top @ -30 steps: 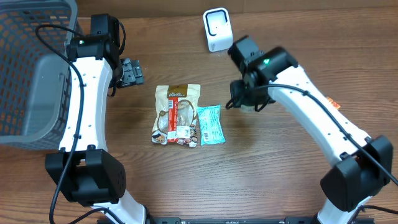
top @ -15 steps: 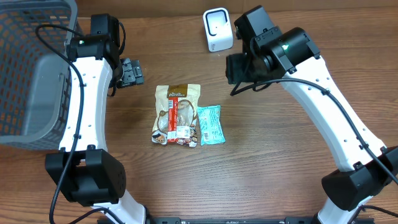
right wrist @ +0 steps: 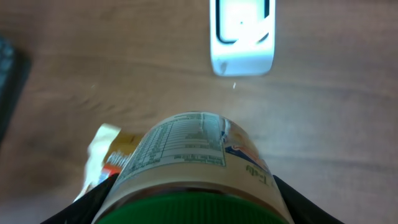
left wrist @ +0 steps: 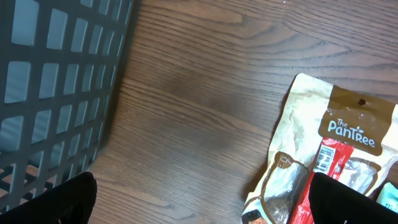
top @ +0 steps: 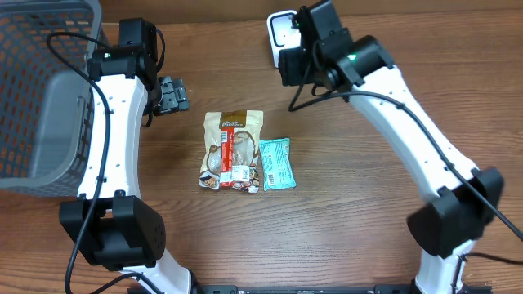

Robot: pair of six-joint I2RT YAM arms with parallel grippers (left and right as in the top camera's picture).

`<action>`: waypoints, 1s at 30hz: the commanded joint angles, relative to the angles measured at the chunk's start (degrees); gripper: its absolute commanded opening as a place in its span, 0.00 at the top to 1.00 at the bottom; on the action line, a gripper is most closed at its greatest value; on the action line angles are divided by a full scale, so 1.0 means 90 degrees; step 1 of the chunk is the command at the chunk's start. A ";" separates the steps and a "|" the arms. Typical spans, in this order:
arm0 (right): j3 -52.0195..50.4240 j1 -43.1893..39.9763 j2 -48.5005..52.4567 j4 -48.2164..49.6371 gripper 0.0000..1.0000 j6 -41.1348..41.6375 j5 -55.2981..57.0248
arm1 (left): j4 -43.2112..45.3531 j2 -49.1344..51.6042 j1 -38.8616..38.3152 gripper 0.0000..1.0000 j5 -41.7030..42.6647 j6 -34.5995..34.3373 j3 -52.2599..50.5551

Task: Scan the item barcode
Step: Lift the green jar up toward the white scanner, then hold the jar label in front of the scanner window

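A: Edges first, from overhead. Crowded on the left?
B: Crowded, yes. Grey basket [top: 37,98] hard in the far-left corner, cut off by the frame. Left gripper [top: 173,94] near its wall, jaws spread wide, gripping nothing.
A: And mid-table?
B: Snack pouch [top: 233,149] lying flat, teal packet [top: 275,163] touching its right edge. Open wood of the table [top: 368,212] all round, widest toward the near right.
A: Right side?
B: Right gripper [top: 292,67] at the far edge, just beside the white scanner [top: 278,37] and covering part of it. Cannot make out the load from up here.
A: Left wrist view, then.
B: Basket wall down the left, snack pouch at the right border, bare wood between. Dark fingertips [left wrist: 50,199] in both bottom corners, well apart, with table and the pouch's edge between them.
A: Right wrist?
B: Clamped on a jar [right wrist: 186,146] with a green lid [right wrist: 186,211], fingers [right wrist: 87,208] pressed to both sides, nutrition panel turned to the camera. Scanner at the top edge, apart from the jar, a strip of bare wood between. Snack pouch corner peeking out at lower left, beside the jar.
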 commanded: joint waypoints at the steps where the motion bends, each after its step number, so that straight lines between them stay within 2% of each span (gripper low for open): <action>1: 0.0017 -0.0056 0.0253 0.0510 0.52 -0.0330 0.0299 | 0.0005 -0.0012 -0.0044 0.00 -0.0090 0.0002 0.0097; 19: 0.0017 -0.0357 0.1574 0.3660 0.51 -0.0367 0.0585 | 0.0002 -0.0012 -0.0044 0.00 -0.0090 0.0002 0.0097; 30: 0.0017 -0.0675 0.2601 0.5530 0.53 -0.0352 0.0255 | 0.0005 -0.0012 -0.0044 0.00 -0.0090 0.0002 0.0097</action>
